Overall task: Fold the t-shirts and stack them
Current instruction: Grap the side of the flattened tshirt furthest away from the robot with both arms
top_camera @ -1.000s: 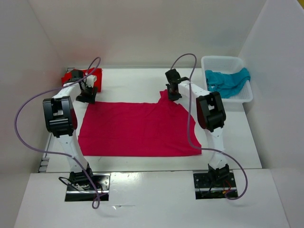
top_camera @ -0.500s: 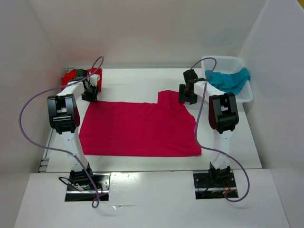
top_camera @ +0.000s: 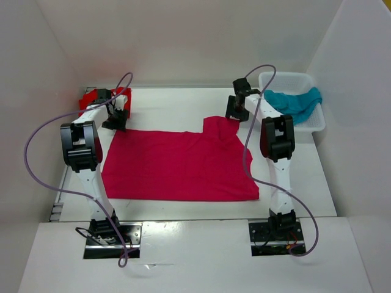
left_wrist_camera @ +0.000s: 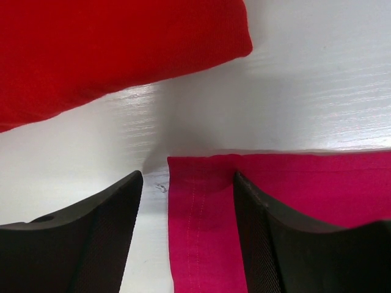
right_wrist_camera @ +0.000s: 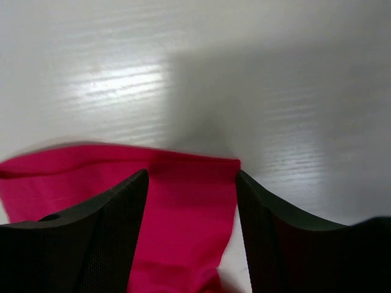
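A crimson-pink t-shirt (top_camera: 177, 165) lies spread flat in the middle of the table. My left gripper (top_camera: 116, 122) hovers open over its far left corner. In the left wrist view that hemmed corner (left_wrist_camera: 201, 220) lies between the spread fingers of the left gripper (left_wrist_camera: 187, 177), ungripped. My right gripper (top_camera: 234, 112) stands open over the shirt's far right flap. That flap's edge (right_wrist_camera: 183, 201) shows between the fingers of the right gripper (right_wrist_camera: 192, 174). A bright red t-shirt (top_camera: 91, 97) lies folded at the back left, just beyond the left gripper (left_wrist_camera: 110, 49). A teal-blue t-shirt (top_camera: 293, 104) is bunched in the basket.
A white plastic basket (top_camera: 290, 78) stands at the back right, close to the right arm's wrist. White walls enclose the table on three sides. Purple cables loop above both arms.
My right gripper has opened and let go of the crimson shirt's far right flap, which now lies flat; it swung right, then back over the flap's edge. The left gripper shifted slightly to the right.
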